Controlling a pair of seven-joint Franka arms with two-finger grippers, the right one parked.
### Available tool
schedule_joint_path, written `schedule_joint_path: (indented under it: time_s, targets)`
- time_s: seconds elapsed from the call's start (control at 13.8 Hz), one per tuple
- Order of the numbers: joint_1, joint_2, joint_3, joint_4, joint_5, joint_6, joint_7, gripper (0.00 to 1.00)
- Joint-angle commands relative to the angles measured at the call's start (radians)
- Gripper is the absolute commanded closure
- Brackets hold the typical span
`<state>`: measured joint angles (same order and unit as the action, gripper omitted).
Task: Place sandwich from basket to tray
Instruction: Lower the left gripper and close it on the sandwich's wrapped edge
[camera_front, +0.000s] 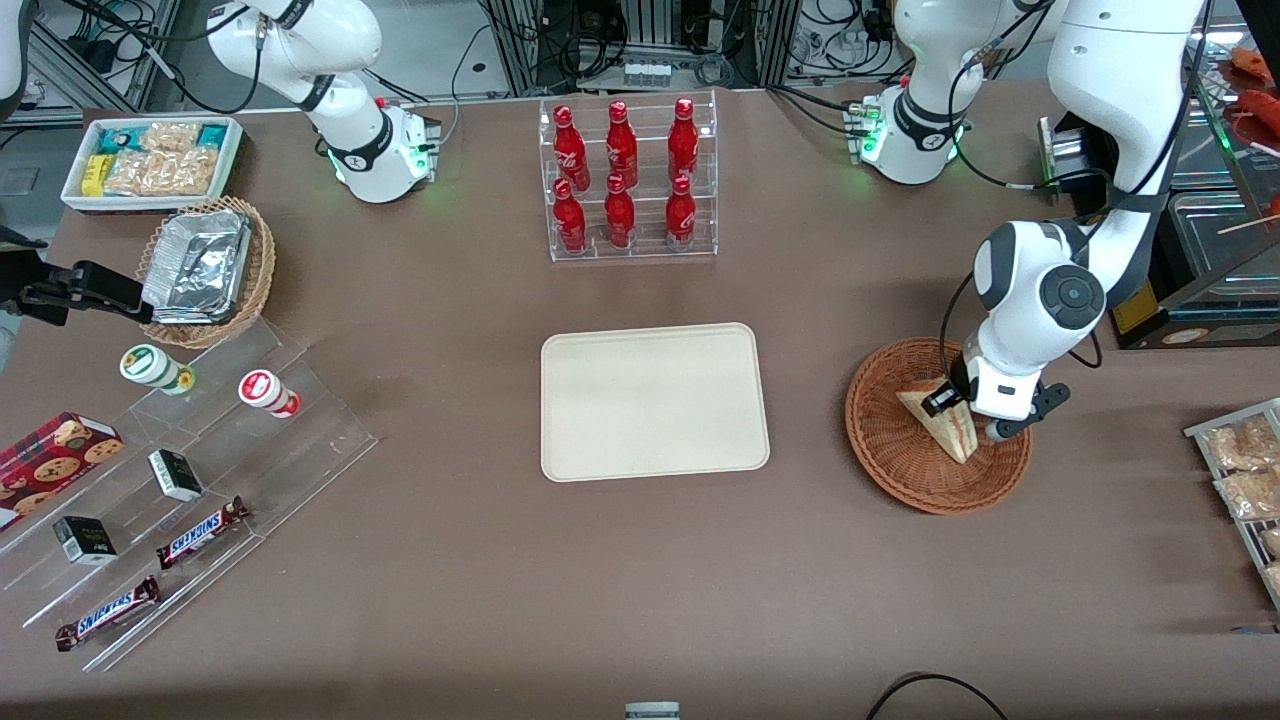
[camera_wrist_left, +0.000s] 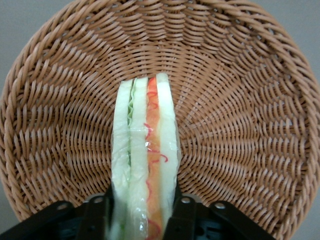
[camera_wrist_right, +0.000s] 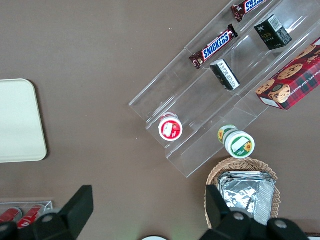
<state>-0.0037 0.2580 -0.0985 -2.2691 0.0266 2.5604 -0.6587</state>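
Note:
The sandwich (camera_front: 948, 428) is a pale bread wedge with orange and green filling, standing on edge inside the reddish-brown wicker basket (camera_front: 880, 445) toward the working arm's end of the table. My gripper (camera_front: 966, 408) reaches down into the basket and is shut on the sandwich. In the left wrist view the black fingers (camera_wrist_left: 98, 216) press on both bread faces of the sandwich (camera_wrist_left: 145, 145), with the gripper (camera_wrist_left: 142, 217) over the woven basket (camera_wrist_left: 240, 100). The cream tray (camera_front: 655, 400) lies flat at the table's middle, beside the basket, with nothing on it.
A clear rack of red bottles (camera_front: 628, 180) stands farther from the front camera than the tray. Toward the parked arm's end are a stepped acrylic shelf (camera_front: 200, 470) with snacks, a tan basket of foil containers (camera_front: 205, 270) and a white bin (camera_front: 150, 160). Snack packets (camera_front: 1240, 465) lie near the working arm's table edge.

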Motion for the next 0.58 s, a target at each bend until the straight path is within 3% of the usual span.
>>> schedule_joint_path:
  time_s: [0.0, 0.14, 0.29, 0.51]
  targets:
    - [-0.001, -0.092, -0.003, 0.009, 0.015, -0.081, -0.009, 1.0]
    - [-0.007, -0.128, -0.004, 0.104, 0.016, -0.226, -0.007, 1.0]
    - [-0.054, -0.117, -0.006, 0.265, 0.018, -0.423, -0.012, 1.0]
    - [-0.137, -0.086, -0.006, 0.451, 0.016, -0.587, -0.022, 1.0]
